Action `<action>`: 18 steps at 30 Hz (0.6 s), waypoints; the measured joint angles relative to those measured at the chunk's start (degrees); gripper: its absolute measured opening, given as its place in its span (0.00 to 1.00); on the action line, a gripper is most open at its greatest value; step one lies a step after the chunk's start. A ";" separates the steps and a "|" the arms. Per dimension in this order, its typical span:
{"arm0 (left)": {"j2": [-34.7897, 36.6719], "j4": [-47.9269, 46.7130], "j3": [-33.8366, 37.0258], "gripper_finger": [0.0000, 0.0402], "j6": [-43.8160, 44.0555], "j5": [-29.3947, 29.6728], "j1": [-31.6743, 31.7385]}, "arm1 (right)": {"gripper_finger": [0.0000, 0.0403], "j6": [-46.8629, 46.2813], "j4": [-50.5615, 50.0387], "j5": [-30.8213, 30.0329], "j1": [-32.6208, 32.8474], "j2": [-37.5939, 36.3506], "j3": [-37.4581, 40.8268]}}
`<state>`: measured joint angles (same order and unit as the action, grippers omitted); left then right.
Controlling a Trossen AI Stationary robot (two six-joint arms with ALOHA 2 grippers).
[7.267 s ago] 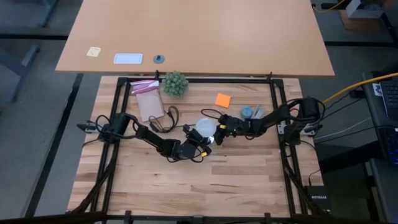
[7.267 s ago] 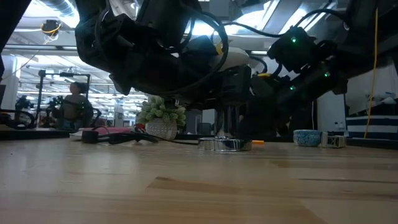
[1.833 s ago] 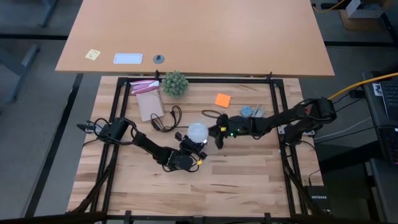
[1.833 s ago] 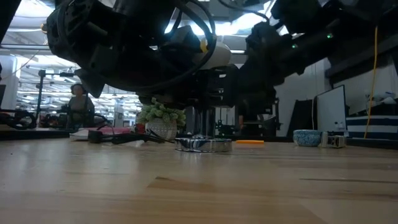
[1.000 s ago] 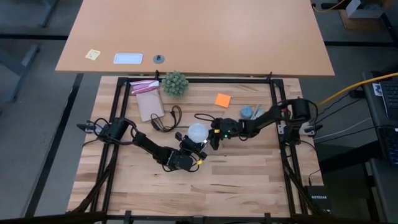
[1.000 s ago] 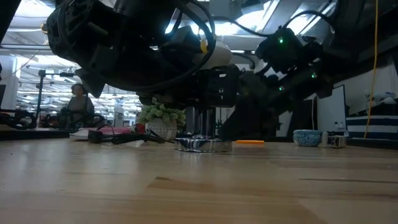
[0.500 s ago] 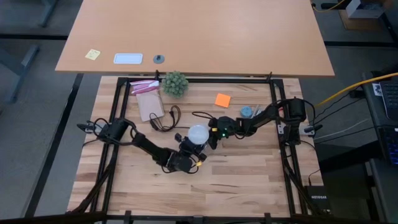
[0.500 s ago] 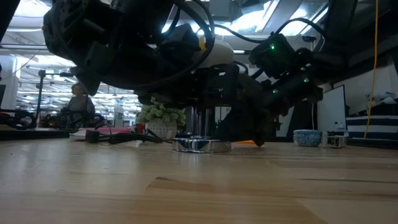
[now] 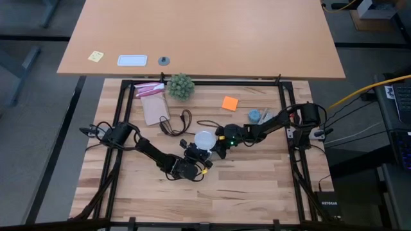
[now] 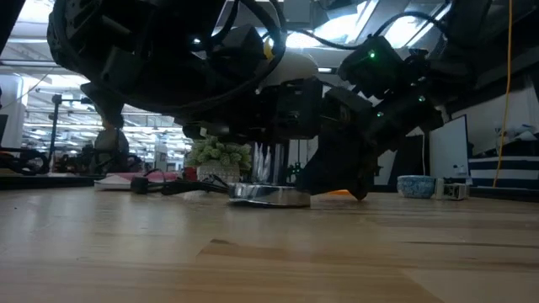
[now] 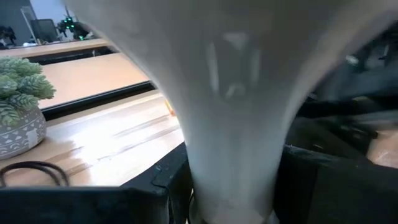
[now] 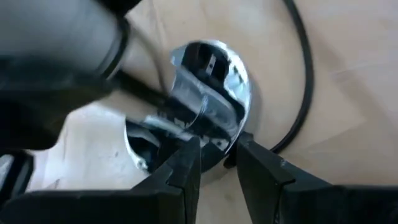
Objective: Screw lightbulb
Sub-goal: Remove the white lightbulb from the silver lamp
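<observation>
While gripper-held, lightbulb [image 9: 204, 139] over socket [image 10: 268, 194].

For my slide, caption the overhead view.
Left gripper holds the lightbulb over the socket while right gripper moves beside its base.

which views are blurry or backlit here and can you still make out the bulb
Left wrist view: the lightbulb fills the frame, soft and out of focus. Low view: both arms are dark silhouettes against bright ceiling lights; only the bulb's top shows. Right wrist view: blurred at upper left, glare on the socket disc. High view: even light, bulb clear.
</observation>
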<state>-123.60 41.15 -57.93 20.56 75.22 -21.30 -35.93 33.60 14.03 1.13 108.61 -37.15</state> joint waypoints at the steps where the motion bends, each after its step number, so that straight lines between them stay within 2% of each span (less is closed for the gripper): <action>1: 0.01 -0.16 0.00 0.38 0.23 0.28 0.00 | 0.25 -0.67 -0.01 -0.62 0.90 0.03 -0.22; 6: -0.03 -0.87 0.11 0.38 1.03 1.18 0.09 | 0.25 -2.04 -0.04 -6.24 5.67 0.25 -1.81; 12: -0.13 -0.86 0.11 0.38 1.11 0.66 0.34 | 0.25 -2.01 -0.29 -6.43 8.83 0.51 -4.20; 18: -0.14 -1.68 0.11 0.38 1.89 0.44 0.31 | 0.25 -1.40 -1.15 -6.56 9.27 0.51 -5.11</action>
<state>-123.74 39.47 -57.82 22.45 75.66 -20.99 -37.32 32.46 7.47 10.39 109.12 -42.26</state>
